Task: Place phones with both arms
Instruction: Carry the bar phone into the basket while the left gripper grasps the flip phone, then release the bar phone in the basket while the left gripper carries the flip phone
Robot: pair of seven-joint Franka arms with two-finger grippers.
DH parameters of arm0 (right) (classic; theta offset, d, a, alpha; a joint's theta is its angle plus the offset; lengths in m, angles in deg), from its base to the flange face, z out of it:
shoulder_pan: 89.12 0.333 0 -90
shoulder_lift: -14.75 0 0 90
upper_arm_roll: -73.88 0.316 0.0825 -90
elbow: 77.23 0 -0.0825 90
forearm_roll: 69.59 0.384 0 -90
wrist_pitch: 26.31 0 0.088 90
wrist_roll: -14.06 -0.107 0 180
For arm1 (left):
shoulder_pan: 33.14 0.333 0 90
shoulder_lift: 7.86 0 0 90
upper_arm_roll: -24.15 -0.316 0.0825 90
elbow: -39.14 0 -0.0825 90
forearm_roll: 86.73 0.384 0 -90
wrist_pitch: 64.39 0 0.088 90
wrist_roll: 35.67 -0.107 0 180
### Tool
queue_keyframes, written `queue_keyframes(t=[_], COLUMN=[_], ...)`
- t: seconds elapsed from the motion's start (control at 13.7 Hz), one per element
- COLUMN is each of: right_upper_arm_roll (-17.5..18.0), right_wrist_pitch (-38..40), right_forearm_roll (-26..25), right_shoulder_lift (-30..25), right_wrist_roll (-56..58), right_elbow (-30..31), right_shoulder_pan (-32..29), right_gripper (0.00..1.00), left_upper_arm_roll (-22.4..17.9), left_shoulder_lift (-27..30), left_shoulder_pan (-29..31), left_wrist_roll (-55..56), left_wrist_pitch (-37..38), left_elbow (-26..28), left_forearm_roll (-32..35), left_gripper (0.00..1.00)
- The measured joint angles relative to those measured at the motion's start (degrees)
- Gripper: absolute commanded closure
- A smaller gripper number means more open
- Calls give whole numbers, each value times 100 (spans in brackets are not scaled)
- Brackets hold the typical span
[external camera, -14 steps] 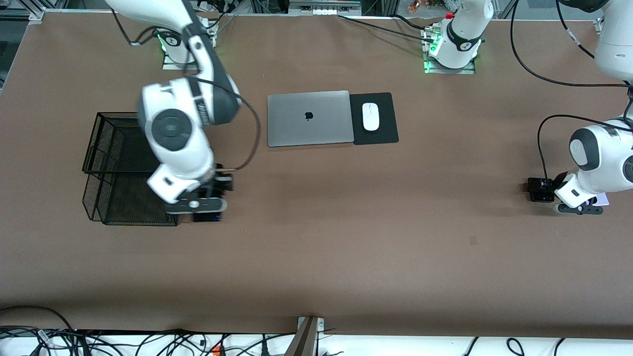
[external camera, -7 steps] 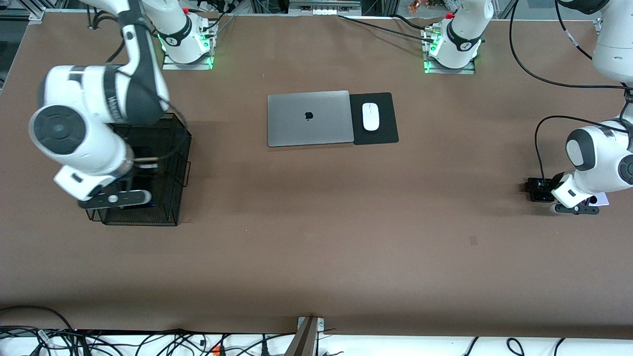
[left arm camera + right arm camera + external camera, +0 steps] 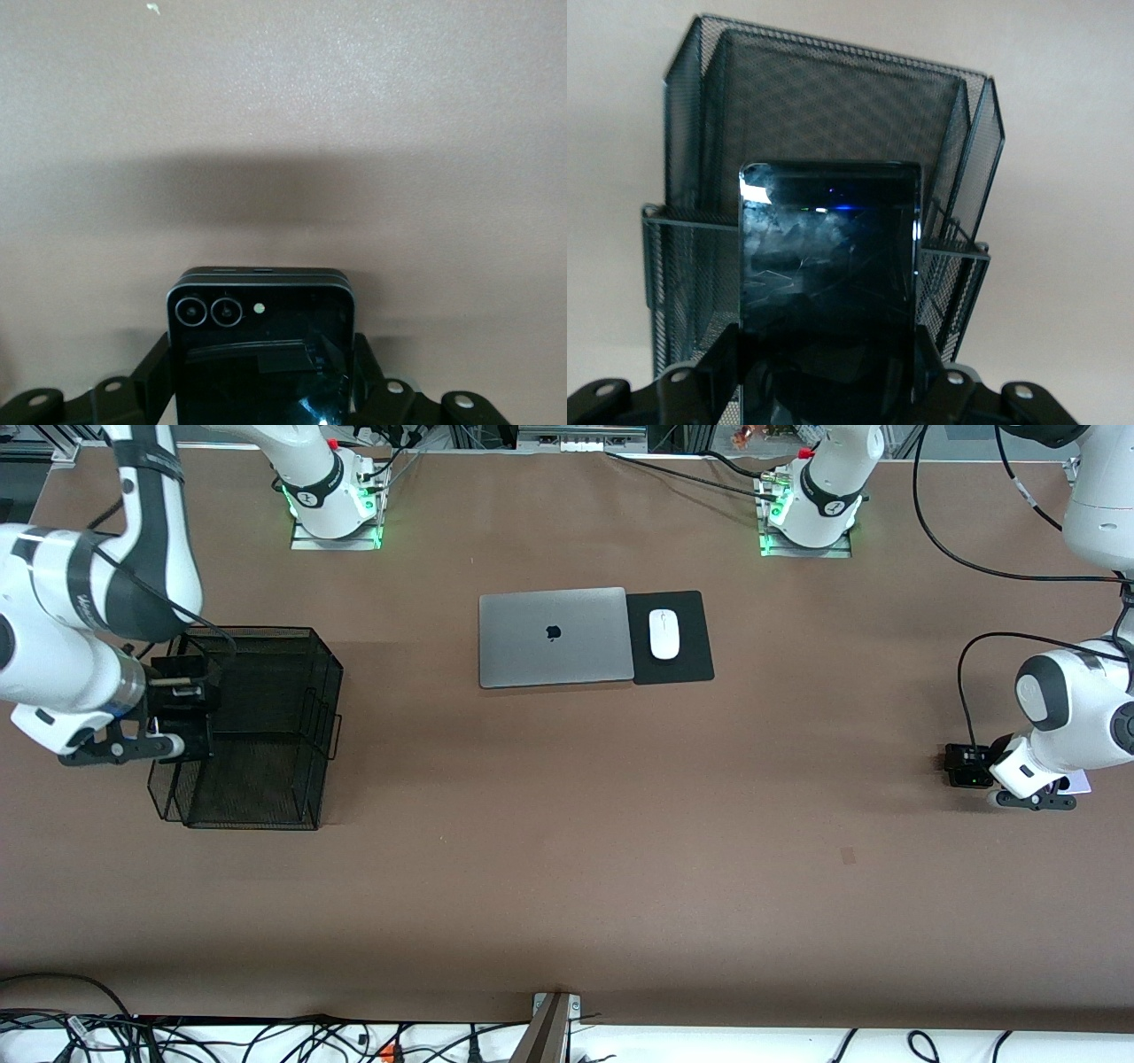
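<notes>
My right gripper point(image 3: 120, 748) hangs at the black mesh basket's point(image 3: 323, 691) outer end, toward the right arm's end of the table. It is shut on the long black phone point(image 3: 828, 283), whose sides sit between the fingers of the right gripper point(image 3: 828, 376), with the mesh basket point(image 3: 833, 106) just past the phone's tip. My left gripper point(image 3: 1035, 799) is low over the table at the left arm's end. The left gripper point(image 3: 261, 385) is shut on the small dark flip phone point(image 3: 261, 345), its two lenses facing up. The phone's lavender-white end point(image 3: 1079, 783) peeks out beside that hand.
A shut silver laptop point(image 3: 554, 636) lies mid-table near the bases. Beside it a white mouse point(image 3: 664, 634) rests on a black pad point(image 3: 687, 662). Brown table stretches between the two arms. Cables run along the edge nearest the front camera.
The right arm swung with the black phone from the basket's laptop side, across the basket, to its outer end. The left gripper closed on the dark flip phone.
</notes>
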Motion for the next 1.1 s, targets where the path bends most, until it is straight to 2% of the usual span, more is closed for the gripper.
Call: queue_keyframes(t=[0.29, 0.51, 0.8, 1.1], right_upper_arm_roll=[-262, -410, -500, -539], right_wrist_pitch=[-879, -1568, -1795, -1886], right_forearm_roll=[-7, -17, -18, -22], right_shoulder_lift=[-675, -913, -947, -934], right_wrist_roll=[84, 134, 189, 189], right_elbow=[1263, 2009, 2210, 2236], right_shoulder_pan=[2, 6, 6, 5], right_gripper=[100, 100, 100, 100], left_upper_arm_roll=[7, 79, 114, 124], left_shoulder_lift=[-3, 1, 75, 93], left_shoulder_pan=[-1, -57, -388, -1016], left_wrist_roll=[0, 0, 119, 870], left_wrist_pitch=[-21, 299, 1046, 1204], left_elbow=[-35, -391, -1130, -1374], left_forearm_roll=[0, 0, 0, 0], left_gripper=[79, 79, 79, 79])
